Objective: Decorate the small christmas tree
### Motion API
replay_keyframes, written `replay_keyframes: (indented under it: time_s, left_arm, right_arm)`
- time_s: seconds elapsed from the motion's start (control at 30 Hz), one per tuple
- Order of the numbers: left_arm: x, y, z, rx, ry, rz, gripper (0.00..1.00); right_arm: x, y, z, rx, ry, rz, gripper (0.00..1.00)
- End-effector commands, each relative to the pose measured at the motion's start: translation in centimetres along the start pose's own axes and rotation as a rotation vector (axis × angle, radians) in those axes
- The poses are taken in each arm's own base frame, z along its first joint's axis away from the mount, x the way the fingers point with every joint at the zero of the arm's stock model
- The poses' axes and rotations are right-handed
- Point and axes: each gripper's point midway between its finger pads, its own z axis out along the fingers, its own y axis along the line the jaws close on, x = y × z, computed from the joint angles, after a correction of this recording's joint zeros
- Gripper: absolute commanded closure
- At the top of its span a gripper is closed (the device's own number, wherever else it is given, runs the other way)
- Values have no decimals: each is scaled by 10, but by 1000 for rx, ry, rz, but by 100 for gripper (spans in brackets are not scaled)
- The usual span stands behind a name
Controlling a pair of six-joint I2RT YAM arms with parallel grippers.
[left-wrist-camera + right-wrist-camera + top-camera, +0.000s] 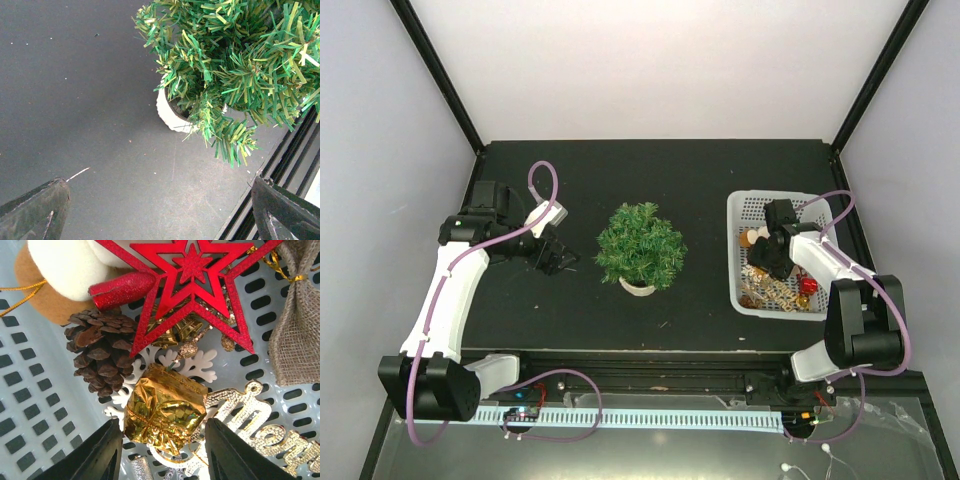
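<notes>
Nothing hangs yet on the small bushy dark-green christmas tree (640,245) in its white pot, mid-frame on the black bench (720,170) (all the decorating remains). My right jaws stand spread astride a gold foil parcel (165,410) in the white slotted basket (748,205), frame right. My left jaws are spread too, empty, beside the tree.

- The dark bench (520,180) is bare between the left arm's fingers (35,212), which are spread wide, and the small bushy green tree in a round white pot (640,243). There is room to pass there.
- The tree spreads out wider than its pot and blocks the way down from above.
- In the white plastic basket (733,262), the right arm's fingers (95,455) stand apart on each side of a shiny gold gift box (165,410).
- A brown pine cone (100,355), a red glitter star (191,264) and a gold glitter word (265,440) crowd close around the box, so there is little room.
</notes>
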Motion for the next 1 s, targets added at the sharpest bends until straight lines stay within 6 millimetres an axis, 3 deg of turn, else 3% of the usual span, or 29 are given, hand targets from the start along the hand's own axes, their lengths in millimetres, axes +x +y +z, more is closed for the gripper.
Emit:
replay_keyframes:
  time_s: [0.0,0.4,0.97]
  left_arm:
    - [-9,-3,-10,-26,-22,25,1]
    - [-5,-4,-10,-33,-21,20,1]
    - [-3,-2,-9,-40,-20,24,1]
  right_arm:
    - [-5,6,2,-30,-20,5,53]
    - [-7,8,1,-35,-28,-4,66]
    - [-12,4,-31,-14,-109,-41,67]
